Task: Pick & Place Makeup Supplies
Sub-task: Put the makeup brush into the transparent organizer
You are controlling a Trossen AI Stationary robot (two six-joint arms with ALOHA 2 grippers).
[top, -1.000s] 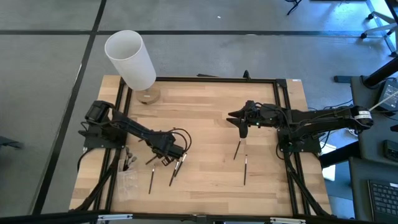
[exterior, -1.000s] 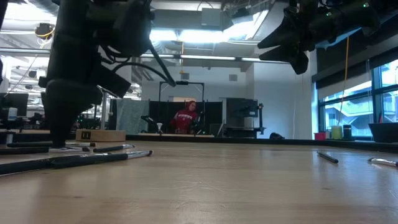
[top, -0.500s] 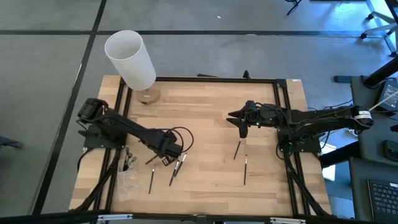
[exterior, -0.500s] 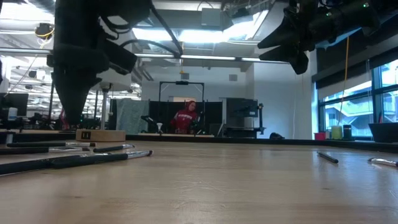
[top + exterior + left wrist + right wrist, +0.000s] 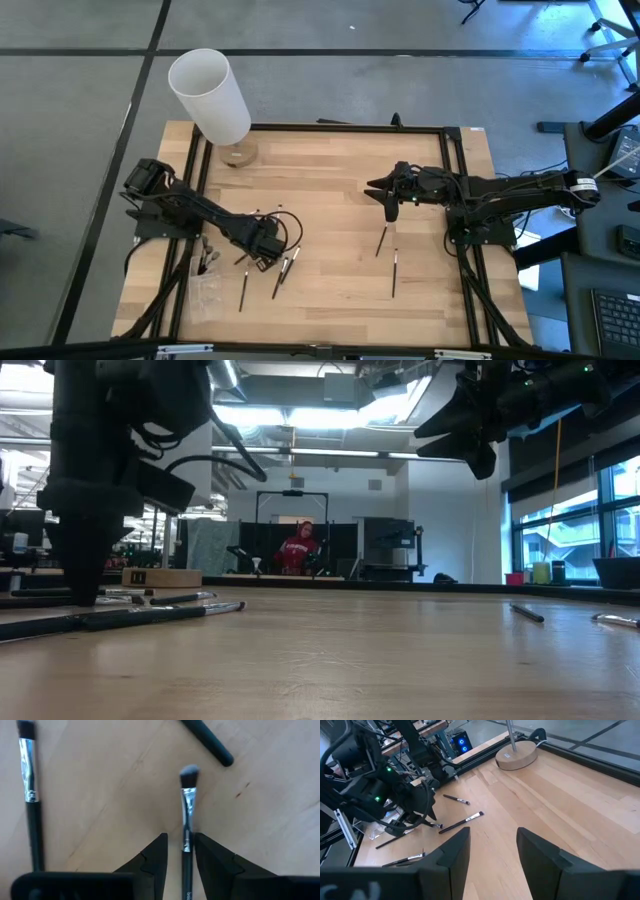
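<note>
Several thin dark-handled makeup brushes lie flat on the wooden table (image 5: 330,180): a group at the near left (image 5: 280,275) and two near the middle right (image 5: 394,272). My left gripper (image 5: 262,250) points straight down at the table top, open by a narrow gap. Its fingers stand on either side of one brush (image 5: 186,820), just behind the silver ferrule, and wood shows between the brush and one finger. My right gripper (image 5: 392,205) hangs open above the table's middle, holding nothing.
A tall white cylinder (image 5: 210,95) on a round wooden base (image 5: 238,153) stands at the far left corner. A clear plastic bag (image 5: 205,288) lies at the near left edge. A dark frame (image 5: 455,180) borders the table. A person sits in the room behind (image 5: 298,550).
My left gripper has risen a little off the table, then sunk back down to it, ending slightly nearer the table's left edge. The brushes lie as before.
</note>
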